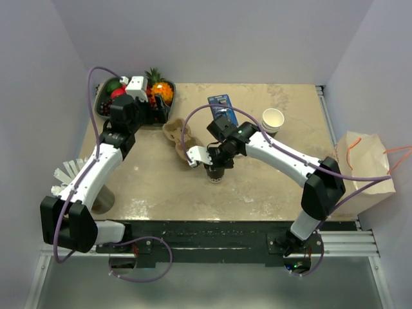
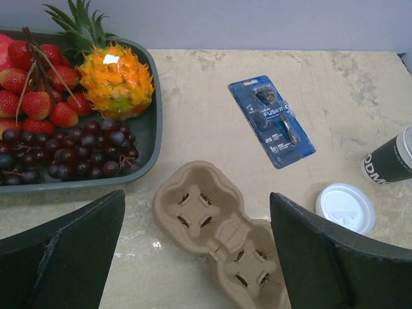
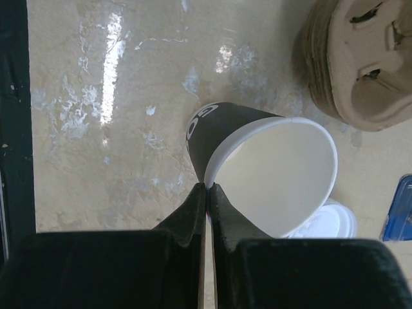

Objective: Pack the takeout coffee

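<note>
Right gripper [image 3: 207,190]: closed, pinching the rim of the cup [image 3: 273,174].
Cup: lidless, at the middle of the table [image 3: 96,161], near the cup carrier [image 3: 360,58].
Lid [image 2: 346,207]: flat on the table, just beside the cup.
Left gripper [image 2: 196,254]: fingers spread wide, above the cup carrier, near the fruit tray [image 2: 152,132].

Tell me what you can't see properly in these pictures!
- Top view: the coffee cup is mostly covered by the right hand.
- Left wrist view: the picture's right edge cuts the cup's rim off.
- Right wrist view: the white lid hides mostly behind the cup.
</note>
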Available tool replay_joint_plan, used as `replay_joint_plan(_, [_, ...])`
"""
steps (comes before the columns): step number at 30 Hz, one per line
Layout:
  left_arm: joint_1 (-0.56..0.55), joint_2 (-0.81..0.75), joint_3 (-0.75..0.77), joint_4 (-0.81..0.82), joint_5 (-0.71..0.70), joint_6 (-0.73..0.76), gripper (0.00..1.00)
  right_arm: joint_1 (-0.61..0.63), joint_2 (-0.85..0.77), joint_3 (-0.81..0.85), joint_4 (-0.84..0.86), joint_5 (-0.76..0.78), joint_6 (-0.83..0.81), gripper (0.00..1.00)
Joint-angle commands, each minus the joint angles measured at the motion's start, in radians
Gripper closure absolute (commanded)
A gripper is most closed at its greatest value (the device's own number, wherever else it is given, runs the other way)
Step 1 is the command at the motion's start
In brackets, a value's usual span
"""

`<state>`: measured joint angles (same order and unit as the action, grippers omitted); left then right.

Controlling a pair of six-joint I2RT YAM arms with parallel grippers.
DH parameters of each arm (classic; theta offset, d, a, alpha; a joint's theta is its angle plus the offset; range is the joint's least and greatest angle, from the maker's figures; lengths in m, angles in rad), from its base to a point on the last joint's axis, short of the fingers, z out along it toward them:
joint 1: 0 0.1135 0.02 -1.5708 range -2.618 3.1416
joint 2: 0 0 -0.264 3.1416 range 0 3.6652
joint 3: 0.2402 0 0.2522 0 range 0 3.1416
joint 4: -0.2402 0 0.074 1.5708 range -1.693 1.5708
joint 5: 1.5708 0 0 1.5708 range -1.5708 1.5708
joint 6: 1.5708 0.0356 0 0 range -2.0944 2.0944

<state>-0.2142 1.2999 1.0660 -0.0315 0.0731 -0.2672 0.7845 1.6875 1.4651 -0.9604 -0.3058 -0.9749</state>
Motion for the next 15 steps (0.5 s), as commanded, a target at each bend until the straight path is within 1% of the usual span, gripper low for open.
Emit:
replay_joint_plan(1, [0.01, 0.029, 0.058, 0.033, 0.001, 0.003, 0.02, 0.016, -0.063, -0.045, 0.071, 0.036, 0.022, 0.96])
replay_joint_plan(4, [0.025, 0.039, 0.06, 0.033, 0.011, -0.003, 0.02, 0.018, -0.071, -0.06, 0.072, 0.039, 0.027, 0.95])
replay_joint_plan(5, [0.044, 0.061, 0.068, -0.008, 0.039, -0.024, 0.02, 0.016, -0.077, -0.054, 0.039, 0.049, 0.009, 0.78])
replay_joint_plan(7, [0.047, 0.076, 0.078, -0.019, 0.048, -0.033, 0.02, 0.016, -0.104, -0.055, 0.011, 0.057, -0.019, 0.71])
replay_joint_plan(8, [0.049, 0.081, 0.08, -0.019, 0.056, -0.033, 0.02, 0.016, -0.126, -0.071, 0.009, 0.057, -0.028, 0.63])
replay_joint_plan(9, [0.05, 0.082, 0.08, -0.018, 0.06, -0.035, 0.02, 0.018, -0.146, -0.078, 0.011, 0.059, -0.037, 0.59])
replay_joint_plan(10, [0.049, 0.088, 0.08, -0.013, 0.063, -0.038, 0.02, 0.016, -0.179, -0.086, 0.012, 0.059, -0.05, 0.57])
replay_joint_plan(12, [0.049, 0.094, 0.08, -0.01, 0.073, -0.037, 0.02, 0.018, -0.198, -0.086, -0.003, 0.057, -0.051, 0.52])
replay_joint_plan(15, [0.049, 0.101, 0.08, -0.008, 0.079, -0.035, 0.02, 0.015, -0.209, -0.055, -0.059, 0.065, -0.056, 0.51])
